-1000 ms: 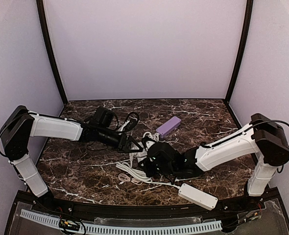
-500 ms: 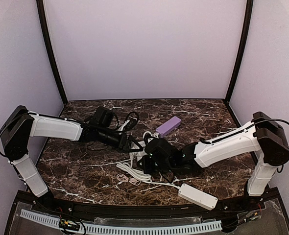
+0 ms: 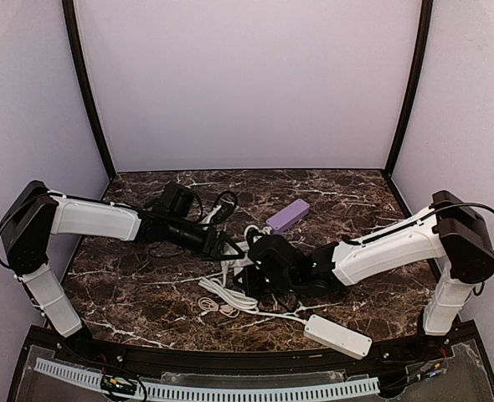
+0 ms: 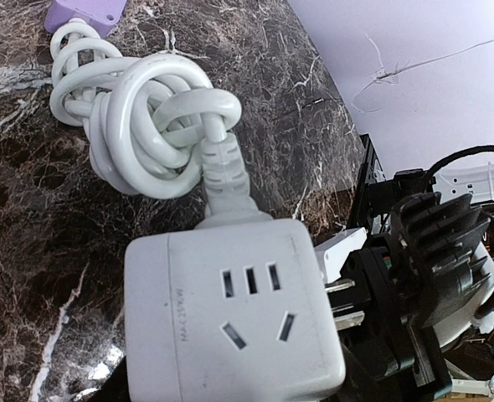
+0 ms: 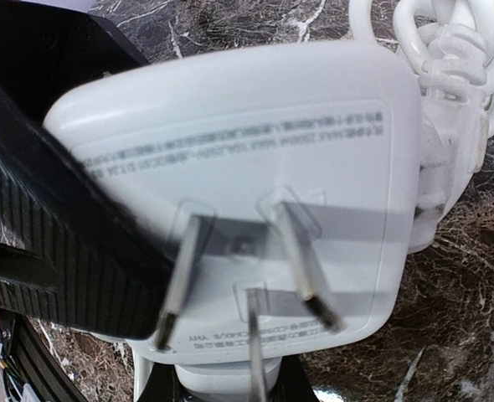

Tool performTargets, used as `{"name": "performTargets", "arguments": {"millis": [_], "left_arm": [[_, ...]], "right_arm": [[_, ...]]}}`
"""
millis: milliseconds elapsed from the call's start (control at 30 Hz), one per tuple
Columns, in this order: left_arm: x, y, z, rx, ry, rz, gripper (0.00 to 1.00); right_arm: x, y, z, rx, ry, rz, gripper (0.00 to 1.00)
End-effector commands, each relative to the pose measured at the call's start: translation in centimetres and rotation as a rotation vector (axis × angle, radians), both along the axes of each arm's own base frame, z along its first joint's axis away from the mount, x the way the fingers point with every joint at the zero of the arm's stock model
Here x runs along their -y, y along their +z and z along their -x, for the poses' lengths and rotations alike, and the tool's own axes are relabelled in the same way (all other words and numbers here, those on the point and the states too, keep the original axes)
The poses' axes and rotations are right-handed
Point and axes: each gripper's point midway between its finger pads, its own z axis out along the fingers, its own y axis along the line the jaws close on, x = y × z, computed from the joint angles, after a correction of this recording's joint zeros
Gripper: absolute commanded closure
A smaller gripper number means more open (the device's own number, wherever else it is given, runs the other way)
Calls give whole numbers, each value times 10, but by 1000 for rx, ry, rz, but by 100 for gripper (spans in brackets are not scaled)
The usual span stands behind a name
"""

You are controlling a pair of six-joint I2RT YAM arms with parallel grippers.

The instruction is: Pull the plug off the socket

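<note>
- The socket (image 4: pixel 230 327) is at mid-desk (image 3: pixel 146 285) between my two arms. I judge that lets one arm brace it while the other pulls.
- The plug (image 4: pixel 230 219) is not seated in the socket. Its long axis runs near-to-far, and the cord (image 4: pixel 138 126) leaves toward the far knot.
- Left gripper (image 3: pixel 228 248): its jaws are about half open, gripping the socket.
- Right gripper (image 3: pixel 249 268): one finger (image 5: pixel 46 243) lies along the socket's side. The jaws are nearly shut, clenched on something.

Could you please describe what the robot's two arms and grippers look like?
The left arm and right arm share smooth white tubular shells with chunky black joint housings, and a thin black cable loops past each elbow joint. The left gripper and right gripper are black; the right's finger is ribbed.
</note>
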Motion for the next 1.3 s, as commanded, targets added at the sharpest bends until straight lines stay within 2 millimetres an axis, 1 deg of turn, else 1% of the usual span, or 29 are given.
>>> {"name": "performTargets", "arguments": {"millis": [0, 33, 133, 333, 400, 500, 633, 800, 900, 1067, 1167, 1267], "left_arm": [[-24, 9, -20, 64, 81, -32, 96], [-25, 9, -20, 61, 82, -31, 96], [-26, 9, -23, 52, 83, -30, 96], [-28, 11, -27, 53, 87, -23, 96], [-30, 7, -25, 34, 89, -40, 96], [-32, 7, -26, 34, 93, -41, 96], [-33, 8, -28, 38, 101, -41, 96], [-35, 8, -29, 42, 108, -44, 96], [-36, 9, -31, 54, 117, -47, 96], [-39, 12, -32, 73, 129, -51, 96], [-40, 11, -33, 74, 133, -54, 96], [-40, 12, -33, 75, 133, -54, 96]], "right_arm": [[22, 7, -16, 34, -98, 16, 100], [21, 7, -14, 50, -80, 27, 100], [8, 17, -11, 126, -11, 7, 100], [-13, 28, 5, 251, 138, 14, 100], [-16, 29, 8, 279, 170, 22, 100], [-18, 31, 14, 307, 205, 25, 100], [-15, 33, 16, 314, 205, 20, 100], [-5, 30, 9, 284, 120, 45, 100], [1, 26, 4, 237, 58, 60, 100], [16, 16, -4, 117, -54, 35, 100], [23, 11, -9, 56, -98, 8, 100], [30, 4, -10, 9, -113, 18, 100]]}}
